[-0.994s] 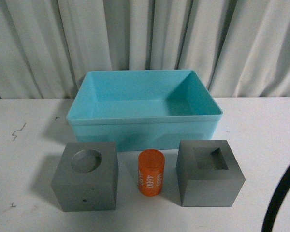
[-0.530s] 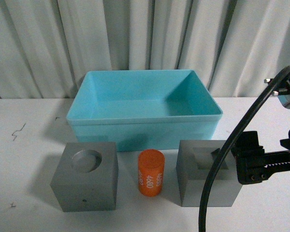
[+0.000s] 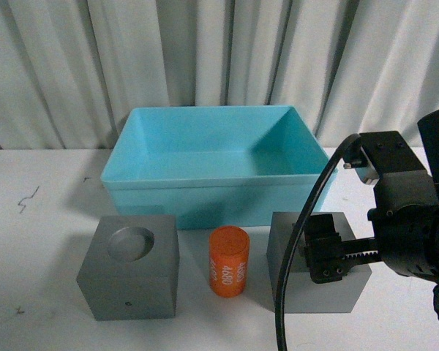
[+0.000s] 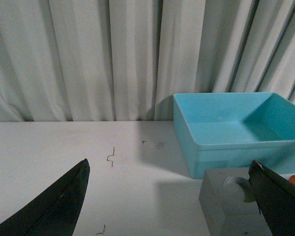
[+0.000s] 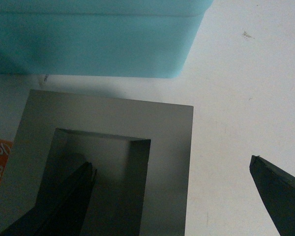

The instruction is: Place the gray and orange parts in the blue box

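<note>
Nothing is sitting in your blue box [image 3: 219, 191] yet; your right gripper [image 5: 171, 164] is hovering open astride the square-recess cube [image 3: 329, 296]

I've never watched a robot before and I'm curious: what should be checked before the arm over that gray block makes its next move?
1. Right gripper open: ok, jaws spread wide.
2. Lined up on the square-recess gray cube: ok, one finger over the recess, the other outside the cube's side.
3. Low enough to close on the wall: cannot tell.
4. Blue box ready: ok, open-topped, nothing inside.
5. Orange cylinder out of the way: ok, upright, apart from that cube.
6. Left gripper clear: ok, open, holding nothing, well away from the round-recess cube.
</note>
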Action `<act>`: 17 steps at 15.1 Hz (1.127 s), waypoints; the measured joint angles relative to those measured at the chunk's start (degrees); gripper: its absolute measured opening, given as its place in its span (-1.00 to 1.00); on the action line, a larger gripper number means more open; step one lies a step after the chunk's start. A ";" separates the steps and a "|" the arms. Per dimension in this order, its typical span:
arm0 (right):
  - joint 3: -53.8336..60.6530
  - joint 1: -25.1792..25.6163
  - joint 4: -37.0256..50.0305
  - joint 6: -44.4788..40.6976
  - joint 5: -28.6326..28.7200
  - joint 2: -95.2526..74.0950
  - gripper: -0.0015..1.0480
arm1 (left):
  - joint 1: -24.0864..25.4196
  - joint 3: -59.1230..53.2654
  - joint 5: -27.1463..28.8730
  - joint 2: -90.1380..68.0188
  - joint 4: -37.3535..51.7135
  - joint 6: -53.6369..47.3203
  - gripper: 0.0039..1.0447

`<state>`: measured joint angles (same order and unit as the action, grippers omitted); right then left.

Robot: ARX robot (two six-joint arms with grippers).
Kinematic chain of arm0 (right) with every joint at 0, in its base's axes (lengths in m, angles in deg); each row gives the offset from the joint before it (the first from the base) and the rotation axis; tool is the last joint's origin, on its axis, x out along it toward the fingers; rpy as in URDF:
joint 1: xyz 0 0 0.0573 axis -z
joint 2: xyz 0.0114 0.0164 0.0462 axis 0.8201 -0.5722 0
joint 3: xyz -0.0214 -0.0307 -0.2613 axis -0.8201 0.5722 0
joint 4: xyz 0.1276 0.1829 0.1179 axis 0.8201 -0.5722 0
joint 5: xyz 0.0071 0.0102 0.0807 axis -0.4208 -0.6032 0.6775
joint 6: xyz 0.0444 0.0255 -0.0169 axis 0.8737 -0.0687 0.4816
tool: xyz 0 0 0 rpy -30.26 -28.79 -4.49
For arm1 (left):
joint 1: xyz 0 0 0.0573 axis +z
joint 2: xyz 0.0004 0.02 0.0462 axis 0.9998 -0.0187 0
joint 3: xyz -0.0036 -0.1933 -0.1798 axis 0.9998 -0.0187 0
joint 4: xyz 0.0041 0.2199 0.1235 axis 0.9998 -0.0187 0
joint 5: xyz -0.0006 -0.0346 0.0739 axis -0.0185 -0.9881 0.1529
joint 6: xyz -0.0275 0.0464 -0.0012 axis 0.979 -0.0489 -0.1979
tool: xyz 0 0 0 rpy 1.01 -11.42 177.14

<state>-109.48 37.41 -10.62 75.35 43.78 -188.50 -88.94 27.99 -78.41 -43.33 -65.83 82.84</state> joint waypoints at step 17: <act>-26.82 10.29 -8.46 -4.20 5.03 15.19 -0.64 | 0.00 0.00 0.00 0.00 0.00 0.00 0.88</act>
<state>-136.30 47.70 -19.08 71.16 48.81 -173.31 -88.94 27.99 -78.41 -43.33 -65.83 82.84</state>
